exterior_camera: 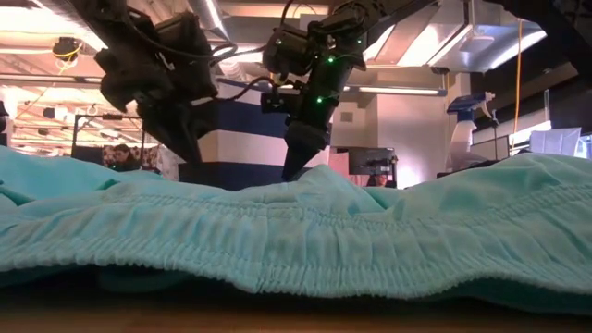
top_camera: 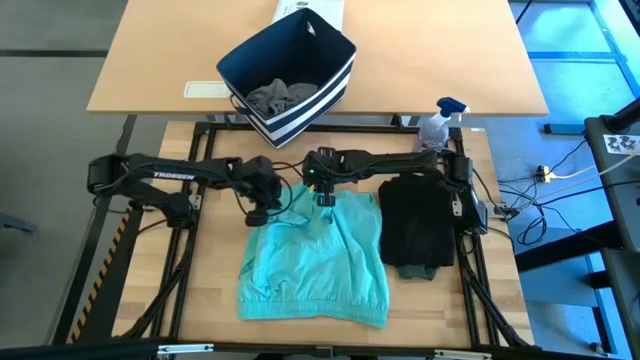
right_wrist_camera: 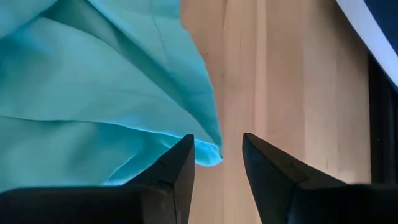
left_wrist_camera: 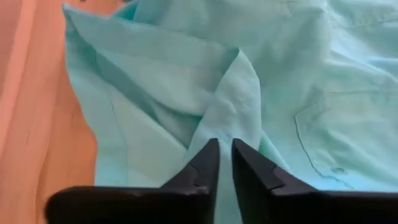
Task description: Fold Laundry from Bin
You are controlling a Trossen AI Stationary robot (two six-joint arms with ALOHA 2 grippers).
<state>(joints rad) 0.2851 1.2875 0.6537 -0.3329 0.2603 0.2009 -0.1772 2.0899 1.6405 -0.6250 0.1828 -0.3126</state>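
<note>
The jaws of the left gripper (left_wrist_camera: 225, 163) are nearly closed, above a raised ridge of the teal piece (top_camera: 315, 255) with nothing between them, as the left wrist view shows; in the high view this gripper (top_camera: 262, 205) sits just above the cloth's upper left corner, near the middle of the frame. The jaws of the right gripper (right_wrist_camera: 217, 158) stand apart with a clear gap, and only the very tip of a teal corner pokes between them over bare wood, so nothing looks properly held there; in the high view that gripper (top_camera: 325, 195) hangs at the cloth's upper edge, centre of the frame. The teal piece lies spread but rumpled on the wooden counter (top_camera: 200, 290) in the lower middle, with a dark folded stack (top_camera: 418, 228) just beside it on the right. The bin (top_camera: 290, 70) stands at upper centre on a separate lighter table, with a grey garment (top_camera: 282, 95) still inside. The risk, as I judge it, is an uneven lift: the left jaws may pinch only a thin fold that could slip out, and if the right jaws close where they are they may catch just the corner tip or miss it, leaving the cloth to swing, twist and bunch instead of folding flat. A wide drag could also nudge the dark stack.
</note>
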